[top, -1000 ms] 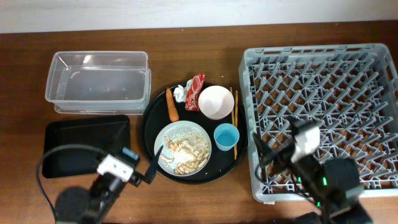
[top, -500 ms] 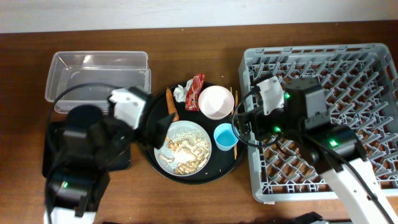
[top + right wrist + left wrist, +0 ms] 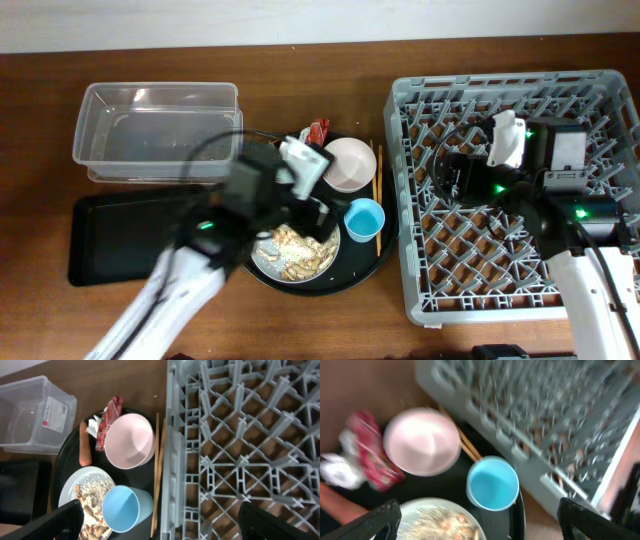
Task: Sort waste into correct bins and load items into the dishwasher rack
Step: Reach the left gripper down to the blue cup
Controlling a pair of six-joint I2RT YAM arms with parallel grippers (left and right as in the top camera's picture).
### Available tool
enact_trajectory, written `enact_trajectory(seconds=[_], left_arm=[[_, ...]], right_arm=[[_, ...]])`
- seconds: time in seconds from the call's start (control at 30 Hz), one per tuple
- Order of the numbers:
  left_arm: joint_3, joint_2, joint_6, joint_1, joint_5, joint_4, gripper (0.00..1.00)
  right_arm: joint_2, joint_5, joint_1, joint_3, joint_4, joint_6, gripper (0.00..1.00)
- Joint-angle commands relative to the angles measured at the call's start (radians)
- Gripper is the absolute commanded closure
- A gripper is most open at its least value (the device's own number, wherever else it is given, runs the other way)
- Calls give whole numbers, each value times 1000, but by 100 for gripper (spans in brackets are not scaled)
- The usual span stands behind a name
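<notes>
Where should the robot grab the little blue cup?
Grab the small light-blue cup by its rim, coming straight down: it stands upright, mouth open, so one finger fits inside, one outside. Probably the side away from the pale round plate, though the chopsticks and the rack's wall are close to it.

Bowl (image 3: pixel 348 164), cup (image 3: pixel 364 219), plate (image 3: pixel 74 486) on round tray (image 3: pixel 362 262) — rack (image 3: pixel 430 270) to its right; tub (image 3: pixel 155 135), flat tray (image 3: pixel 120 235) left.

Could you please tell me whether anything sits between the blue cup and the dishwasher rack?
Only the two chopsticks, lying flat between the blue cup and the near wall of the dishwasher rack. Nothing upright shows there, so a lifted cup would likely clear them.
</notes>
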Motion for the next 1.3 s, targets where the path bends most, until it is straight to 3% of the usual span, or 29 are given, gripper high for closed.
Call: enact_trajectory(seconds=[0.0,0.27,0.37,0.43,0.47,0.63,0.83,0.93,1.13,1.27], left_arm=[[37,154,-45,-75,-138,3,1],[50,272,-45,-75,-93,126,1],[50,296,-45,-75,-93,150,11],[50,316,-45,-75,-93,148,11],[50,329,-45,-78,-92,146,16],[50,391,-45,-113,-94,141,23],[50,438,-45,-122,-153,140,38],[50,449,-45,-124,-153,141,52],[61,444,-46,-123,-153,137,96],[134,392,-46,-122,-153,64,99]], right_arm=[[-5,-10,-10,21,-24,13,2],[26,-10,-10,21,-54,13,2],[53,-10,-10,21,-75,13,2],[70,-10,-10,21,-84,13,2],[82,-10,-10,21,-89,13,2],[113,-10,-10,21,-105,13,2],[116,-14,-10,21,-108,13,2],[116,-14,-10,21,-112,13,2],[116,-14,-10,21,-119,13,2],[116,-14,-10,21,-119,13,2]])
